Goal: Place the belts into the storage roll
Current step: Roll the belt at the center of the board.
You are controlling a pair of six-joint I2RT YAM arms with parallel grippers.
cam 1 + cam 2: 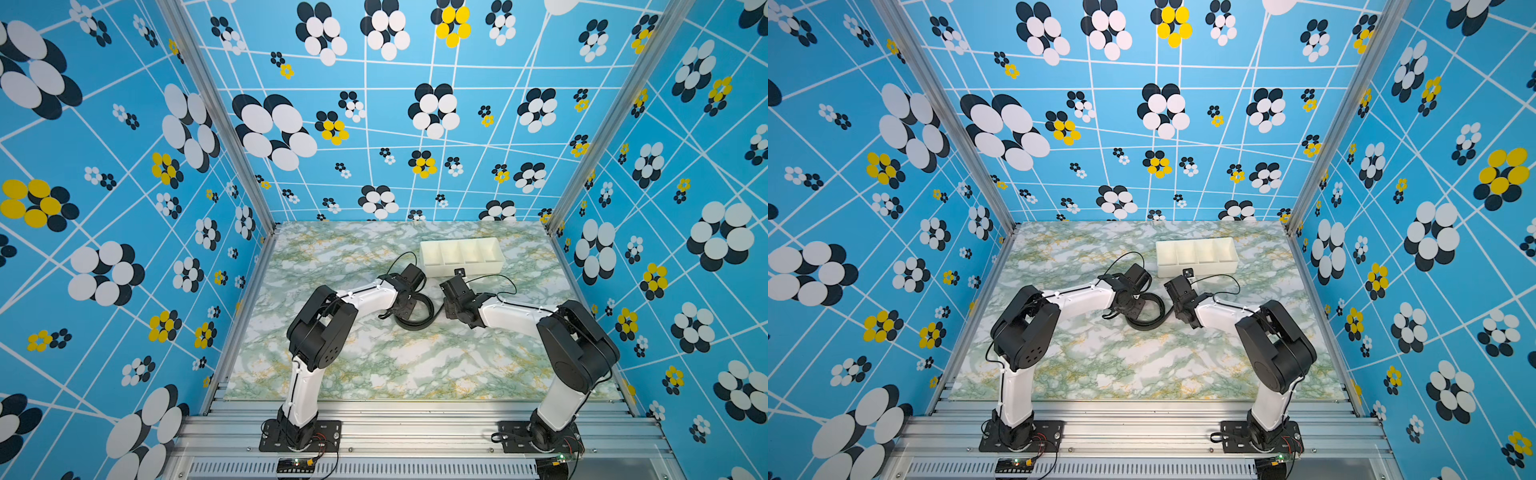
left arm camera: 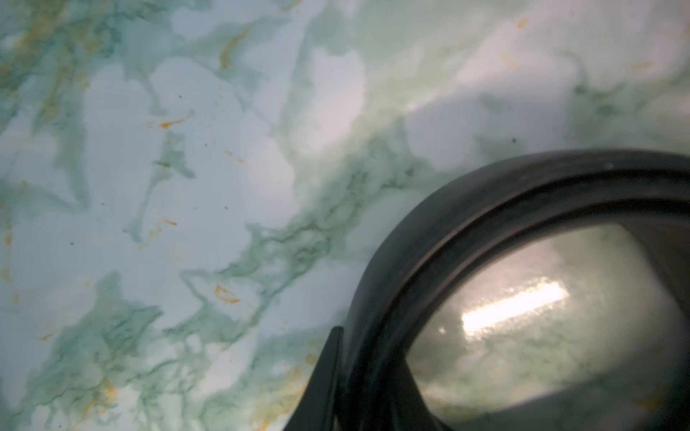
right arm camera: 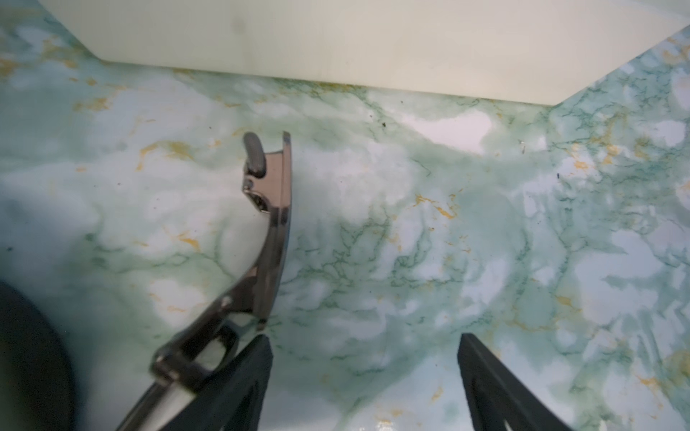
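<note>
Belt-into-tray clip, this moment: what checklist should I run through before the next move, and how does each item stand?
1. Grip: left gripper shut on the belt: ok; one of its fingers lies against the coil's outside.
2. Second arm free: right gripper open and empty: ok.
3. The buckle between the right fingers: not ok; it lies outside them.
4. Room in the tray: ok; all four compartments are empty.
5. Belt in tray: not ok; the coil is on the table.

Robot lab test cell: aluminium-profile frame [image 1: 415, 424], printed blue flower wall panels [image 1: 374, 124], marble-film worktop [image 1: 395, 365], bolted-down robot arms [image 1: 307, 374].
</note>
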